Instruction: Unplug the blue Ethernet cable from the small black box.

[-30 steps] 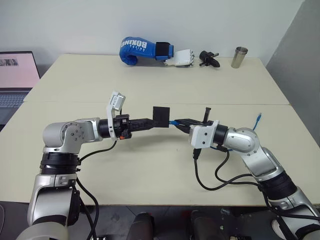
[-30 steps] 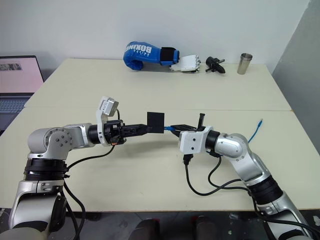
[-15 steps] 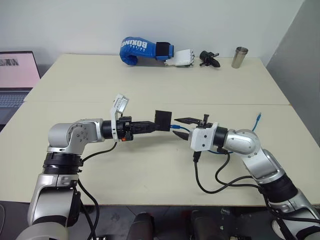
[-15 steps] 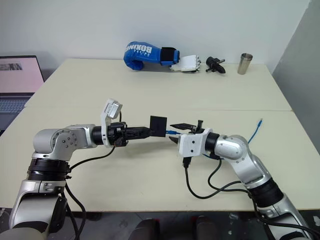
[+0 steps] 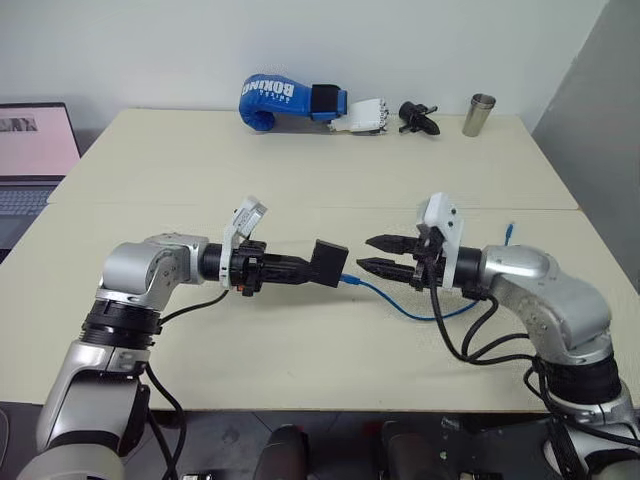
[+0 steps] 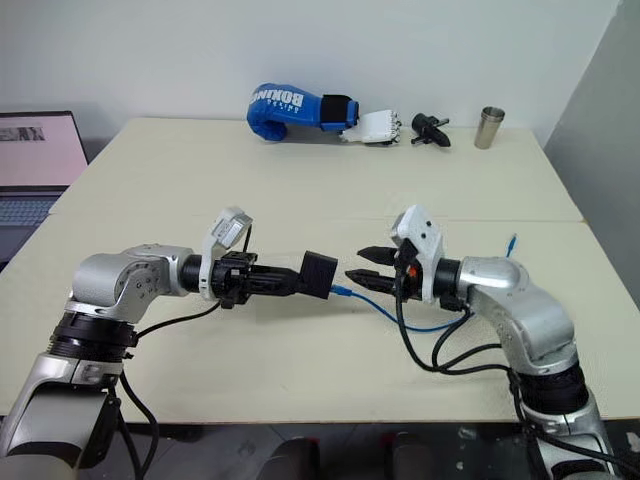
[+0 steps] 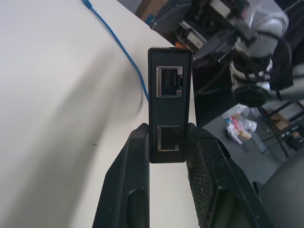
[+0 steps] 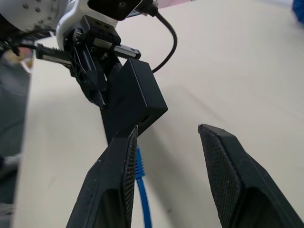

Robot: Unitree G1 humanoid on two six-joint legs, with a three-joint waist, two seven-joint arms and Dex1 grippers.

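Observation:
My left gripper [image 5: 312, 268] is shut on the small black box [image 5: 328, 263] and holds it above the table, the jaws clamping its lower end [image 7: 169, 76]. Both ports on the box's left face are empty. The blue Ethernet cable [image 5: 400, 303] is still plugged into the box and hangs down to the table. One plug is in the box's right side, and the cord curves away to its other end near the right arm. My right gripper [image 5: 367, 253] hovers open a short way right of the box, pointing at it, with nothing between its fingers [image 8: 118, 190].
Along the table's far edge lie a blue boxing glove [image 5: 285, 100], a white robotic hand [image 5: 365, 115], a small black object [image 5: 418, 117] and a metal cup [image 5: 480, 113]. A laptop [image 5: 30, 150] sits off the left side. Black arm cables loop on the table by my right arm.
My right gripper was shut on the plug at the box. It has opened, rolled over and drawn back to the right, but the cable's plug has stayed in the box. The left gripper still holds the box.

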